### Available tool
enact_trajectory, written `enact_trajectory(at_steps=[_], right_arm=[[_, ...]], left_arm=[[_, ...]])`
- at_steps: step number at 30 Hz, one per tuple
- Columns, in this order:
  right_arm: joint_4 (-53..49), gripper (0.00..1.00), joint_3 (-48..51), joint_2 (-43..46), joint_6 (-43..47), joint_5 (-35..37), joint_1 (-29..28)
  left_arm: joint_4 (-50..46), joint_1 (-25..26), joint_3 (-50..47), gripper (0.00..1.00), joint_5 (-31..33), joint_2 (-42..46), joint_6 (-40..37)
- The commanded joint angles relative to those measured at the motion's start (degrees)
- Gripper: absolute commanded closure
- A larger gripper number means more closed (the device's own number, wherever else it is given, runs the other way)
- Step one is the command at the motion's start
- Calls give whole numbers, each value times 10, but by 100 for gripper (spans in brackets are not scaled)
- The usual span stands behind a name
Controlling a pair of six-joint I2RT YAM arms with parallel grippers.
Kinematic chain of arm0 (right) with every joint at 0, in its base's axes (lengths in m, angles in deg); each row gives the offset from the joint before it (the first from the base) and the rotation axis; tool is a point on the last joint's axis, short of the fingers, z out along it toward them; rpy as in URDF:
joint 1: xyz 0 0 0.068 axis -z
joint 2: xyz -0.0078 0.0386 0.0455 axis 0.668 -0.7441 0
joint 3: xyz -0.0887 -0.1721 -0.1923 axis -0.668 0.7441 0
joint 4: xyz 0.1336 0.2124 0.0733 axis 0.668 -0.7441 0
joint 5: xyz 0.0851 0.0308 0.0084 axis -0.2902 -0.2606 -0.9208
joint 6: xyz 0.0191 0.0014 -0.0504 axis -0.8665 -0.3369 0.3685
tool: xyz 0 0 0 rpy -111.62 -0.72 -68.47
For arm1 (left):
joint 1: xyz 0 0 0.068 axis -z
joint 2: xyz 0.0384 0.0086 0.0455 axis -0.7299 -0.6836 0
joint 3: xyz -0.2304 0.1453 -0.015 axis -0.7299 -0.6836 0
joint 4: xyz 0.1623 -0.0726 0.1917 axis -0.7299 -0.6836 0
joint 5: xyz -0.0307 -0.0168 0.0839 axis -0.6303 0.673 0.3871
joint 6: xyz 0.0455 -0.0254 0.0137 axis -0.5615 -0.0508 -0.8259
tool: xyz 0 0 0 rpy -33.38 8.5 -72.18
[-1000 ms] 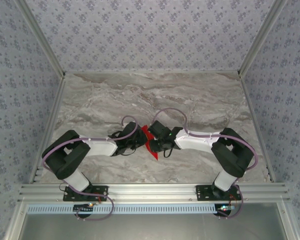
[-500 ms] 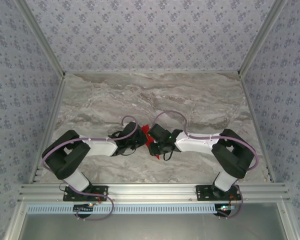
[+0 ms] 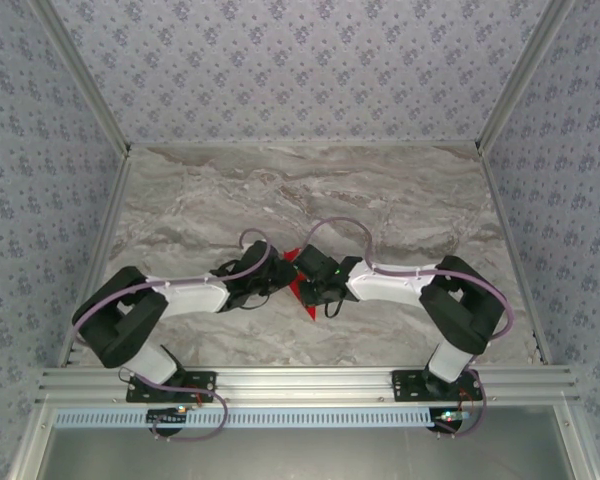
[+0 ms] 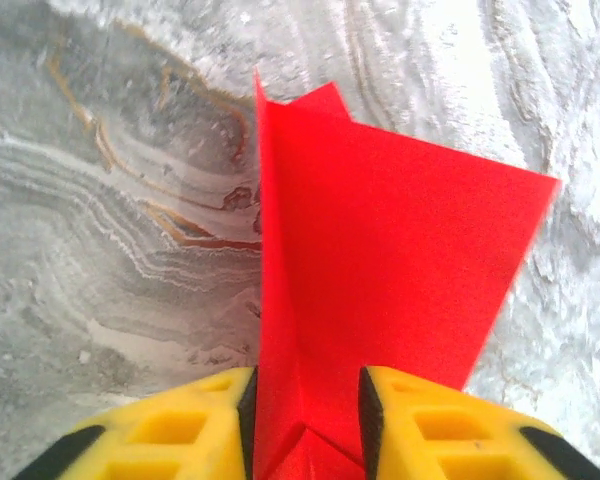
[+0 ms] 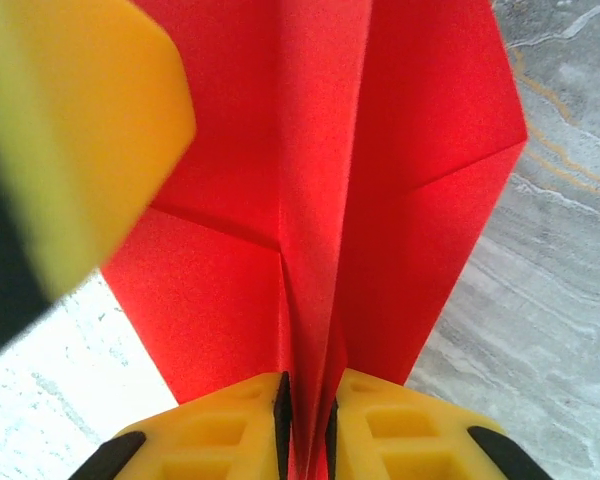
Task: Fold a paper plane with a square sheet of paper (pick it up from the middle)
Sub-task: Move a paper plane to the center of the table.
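Centre of top view: paper plane (image 3: 299, 284) between both grippers, over marble table (image 3: 400, 200). Right gripper (image 5: 305, 400) partly open around centre fold. Left gripper (image 4: 305, 390): jaws partly apart, straddling folded paper.

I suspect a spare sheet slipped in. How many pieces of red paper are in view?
1. The folded red paper is near the middle of the table, between the left fingers and between the right fingers. Another piece could be hidden beneath it.
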Motion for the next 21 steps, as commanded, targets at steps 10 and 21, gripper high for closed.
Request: enact_trajectory(at_steps=[10,21], right_arm=[[-44,78,-47,-44,-33,43,0],[-96,86,-79,-81,-72,81,0]], left_arm=[[-319,-71,53,13,105,140,-43],[-419,-104,82,1,134,145,-73]])
